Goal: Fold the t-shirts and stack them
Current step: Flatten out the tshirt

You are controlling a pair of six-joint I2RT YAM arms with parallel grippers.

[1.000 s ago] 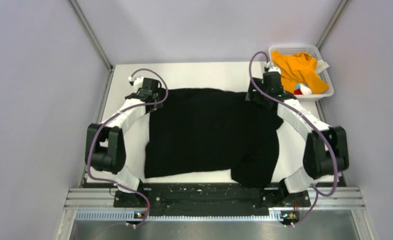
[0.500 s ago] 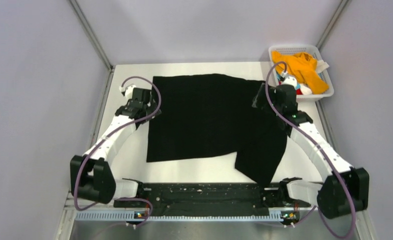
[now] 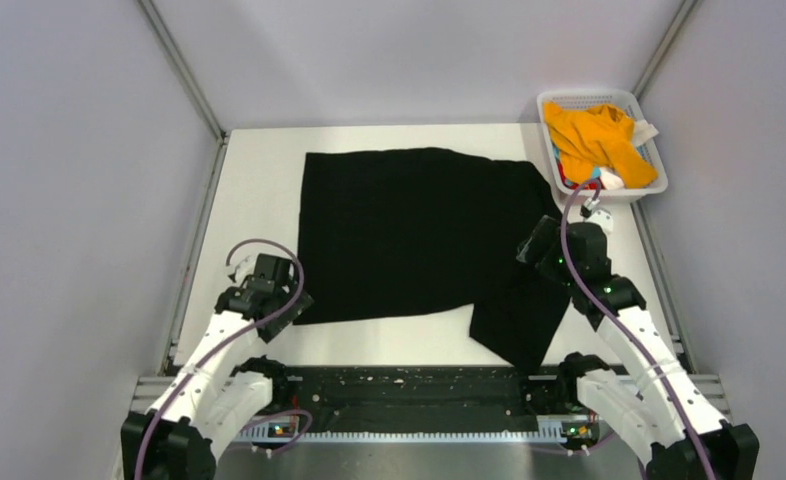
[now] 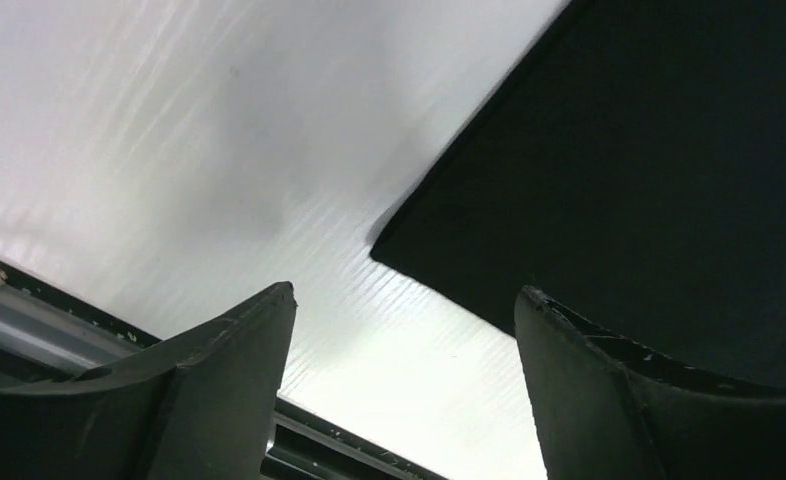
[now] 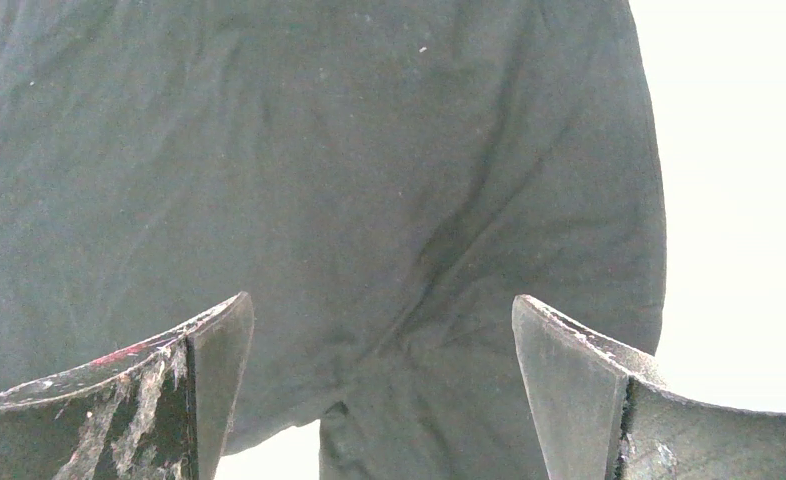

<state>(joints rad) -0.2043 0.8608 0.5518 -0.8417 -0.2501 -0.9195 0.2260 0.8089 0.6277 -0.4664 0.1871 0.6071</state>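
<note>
A large black t-shirt (image 3: 409, 235) lies spread flat on the white table, one sleeve (image 3: 519, 325) hanging toward the near right. An orange-yellow t-shirt (image 3: 594, 135) sits in the basket at the back right with bits of red, blue and white cloth (image 3: 594, 180). My left gripper (image 3: 269, 292) is open and empty beside the black shirt's near left corner (image 4: 394, 245). My right gripper (image 3: 541, 248) is open and empty above the black shirt's right side (image 5: 369, 180), near the sleeve.
A white mesh basket (image 3: 649, 165) stands at the back right corner. The table's (image 3: 254, 180) metal front rail (image 3: 409, 385) runs along the near edge. Grey walls close in left and right.
Both arms have let go of the shirt's far corners and pulled back toward the near edge. The black shirt now lies flat, stretched toward the back.
</note>
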